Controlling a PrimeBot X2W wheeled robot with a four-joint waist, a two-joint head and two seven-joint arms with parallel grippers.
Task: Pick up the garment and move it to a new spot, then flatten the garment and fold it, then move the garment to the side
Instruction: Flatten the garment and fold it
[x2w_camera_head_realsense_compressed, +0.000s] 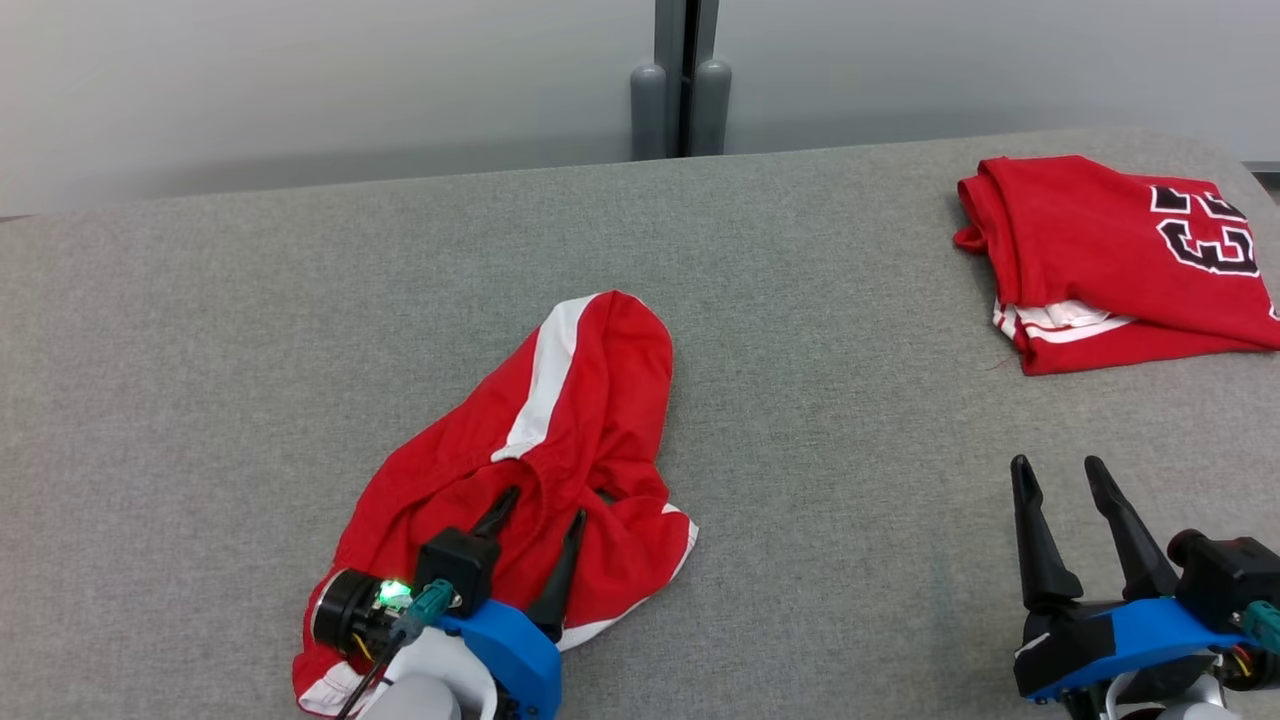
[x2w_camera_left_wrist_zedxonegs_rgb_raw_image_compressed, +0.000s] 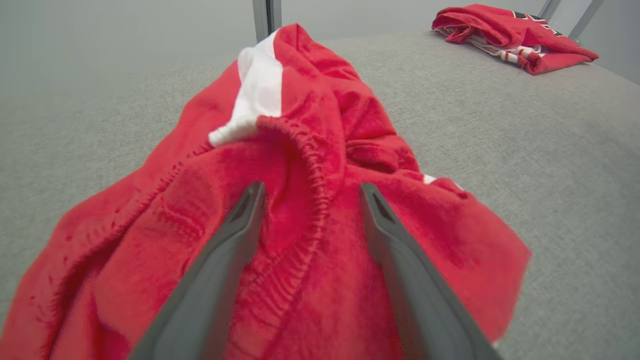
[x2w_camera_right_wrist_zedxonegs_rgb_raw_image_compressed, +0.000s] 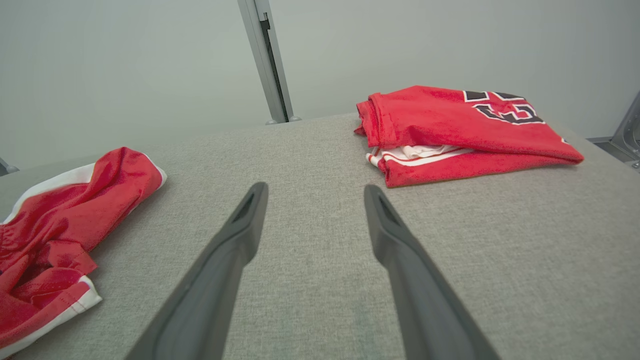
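Our left jaws stand wide over the crumpled red garment (x2w_camera_head_realsense_compressed: 610, 400); our right jaws gape above the table (x2w_camera_head_realsense_compressed: 820, 450).

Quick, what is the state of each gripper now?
Left gripper: open over the red shorts, gripping nothing.
Right gripper: open, holding nothing, above the grey table.

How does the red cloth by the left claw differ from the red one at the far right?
The near garment lies crumpled; the far garment is folded flat. The near garment shows a broad white stripe; the far garment, black numerals. The open left gripper hangs over the near garment; the far garment lies untouched. Both are red with white trim, on the grey table.
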